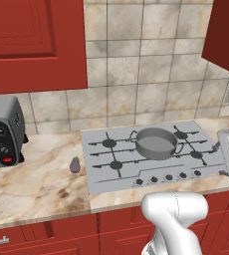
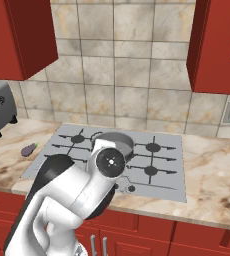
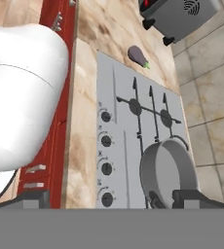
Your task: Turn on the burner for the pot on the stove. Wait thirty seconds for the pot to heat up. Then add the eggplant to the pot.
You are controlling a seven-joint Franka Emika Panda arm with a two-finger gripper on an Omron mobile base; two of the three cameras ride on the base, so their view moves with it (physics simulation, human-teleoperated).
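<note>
Hand view: eggplant point(image 3: 139, 56) on counter beyond stove's top edge; small, light, smooth, likely slippery — grip across its middle. Gripper point(image 3: 111, 198) wide open, empty.

Grey toaster oven point(image 1: 3, 130) with red button at left on marble counter point(image 1: 37, 184); red cabinets point(image 1: 34, 42) above tiled backsplash point(image 1: 136, 60).

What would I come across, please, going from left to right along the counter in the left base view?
Toaster oven → eggplant → left burner grates of the stove → pot → right burner grates.
</note>
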